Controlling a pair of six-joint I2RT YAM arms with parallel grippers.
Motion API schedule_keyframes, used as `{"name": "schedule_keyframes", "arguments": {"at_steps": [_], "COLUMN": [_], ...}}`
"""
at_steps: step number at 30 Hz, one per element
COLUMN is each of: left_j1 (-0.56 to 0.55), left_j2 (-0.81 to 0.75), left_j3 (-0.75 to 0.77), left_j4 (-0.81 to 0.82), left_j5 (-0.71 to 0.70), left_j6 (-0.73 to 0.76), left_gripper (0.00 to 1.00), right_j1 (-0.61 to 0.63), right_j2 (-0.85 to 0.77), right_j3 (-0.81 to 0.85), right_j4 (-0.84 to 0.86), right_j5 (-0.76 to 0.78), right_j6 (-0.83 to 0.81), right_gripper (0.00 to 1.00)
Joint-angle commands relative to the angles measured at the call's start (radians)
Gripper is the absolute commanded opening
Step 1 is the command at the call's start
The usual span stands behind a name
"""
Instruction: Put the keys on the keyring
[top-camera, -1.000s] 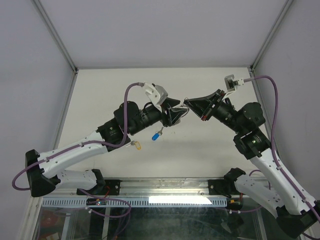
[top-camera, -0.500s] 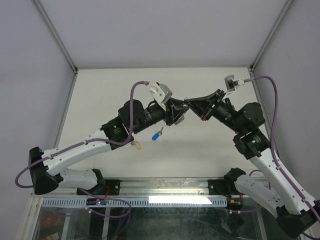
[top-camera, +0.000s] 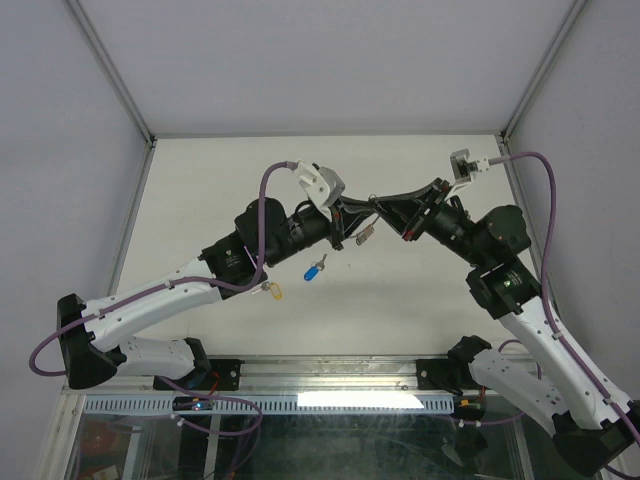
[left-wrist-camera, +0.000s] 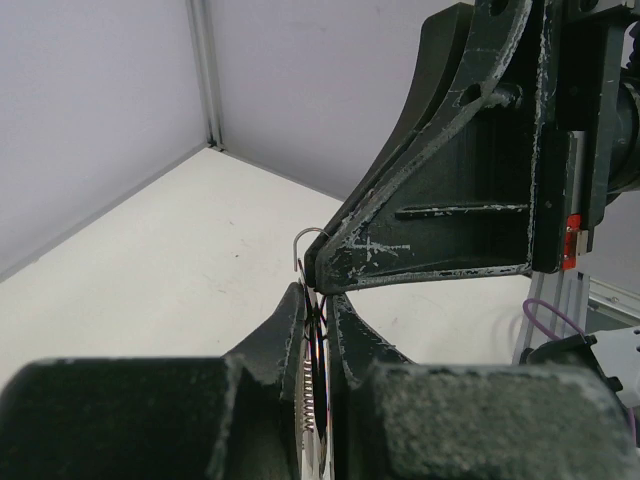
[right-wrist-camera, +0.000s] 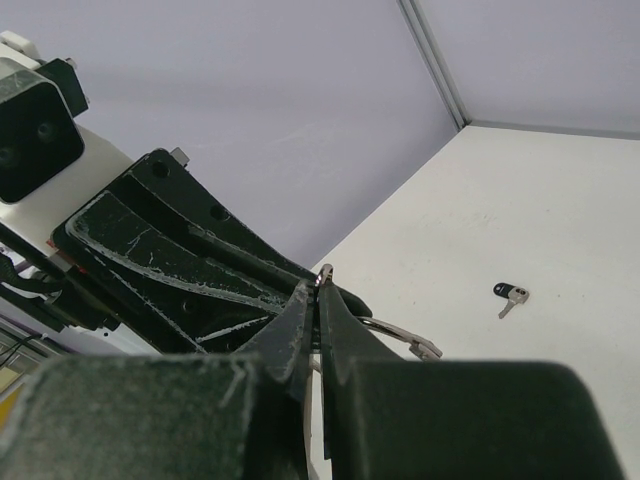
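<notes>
In the top view both grippers meet in the air above the table's middle, each holding the keyring (top-camera: 364, 234), from which a plain silver key hangs. My left gripper (top-camera: 354, 216) is shut on the ring's flat silver keys; the left wrist view shows a toothed blade pinched between the jaws of the left gripper (left-wrist-camera: 318, 298) and the wire ring (left-wrist-camera: 304, 240) arching above them. My right gripper (top-camera: 374, 206) is shut on the ring's wire, and its wrist view shows the keyring (right-wrist-camera: 398, 335) curving out beside the right gripper (right-wrist-camera: 318, 290). The blue-headed key (top-camera: 314, 270) (right-wrist-camera: 509, 294) and the yellow-tagged key (top-camera: 273, 291) lie on the table.
The white table (top-camera: 420, 300) is walled by pale panels at the left, back and right. A metal rail (top-camera: 330, 375) runs along the near edge by the arm bases. Purple cables (top-camera: 545, 200) loop off both wrists.
My left gripper has moved a little toward the right one and closed on the keyring's keys. The right gripper has stayed shut and still. Both loose keys have not moved.
</notes>
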Motion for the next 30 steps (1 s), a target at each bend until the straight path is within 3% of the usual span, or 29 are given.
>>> {"name": "schedule_keyframes", "arguments": {"at_steps": [1,2,4,5,6,13,17,23,30], "left_j1": [-0.008,-0.008,-0.008,-0.008,-0.007,-0.010,-0.053,-0.137,-0.178], "left_j2": [-0.024,-0.030,-0.042,-0.050,-0.059,-0.118,-0.125,-0.092,-0.053], "left_j3": [0.041,0.038,0.035,0.032,0.028,0.020,0.032,0.053,0.077], "left_j4": [0.006,-0.002,-0.027,-0.036,-0.046,-0.113,-0.163,-0.188,-0.188], "left_j5": [-0.026,-0.028,-0.031,-0.030,-0.028,-0.032,-0.115,-0.242,-0.268], "left_j6": [0.050,0.063,0.098,0.121,0.143,0.283,0.354,0.437,0.464], "left_gripper": [0.00,0.00,0.00,0.00,0.00,0.00,0.00,0.00,0.00], "right_j1": [0.005,0.005,0.005,0.005,0.005,0.005,0.005,0.005,0.005], "right_j2": [-0.042,-0.057,-0.091,-0.108,-0.124,-0.160,-0.168,-0.051,0.055], "right_j3": [0.018,0.026,0.043,0.051,0.058,0.116,0.126,0.274,0.318], "right_j4": [0.062,0.049,0.004,-0.020,-0.041,-0.219,-0.241,-0.425,-0.458], "right_j5": [-0.010,-0.010,-0.008,0.014,0.040,0.121,0.123,0.022,-0.097], "right_j6": [0.007,0.007,-0.058,-0.079,-0.095,-0.171,-0.181,-0.227,-0.189], "right_gripper": [0.00,0.00,0.54,0.63,0.65,0.66,0.63,0.56,0.48]}}
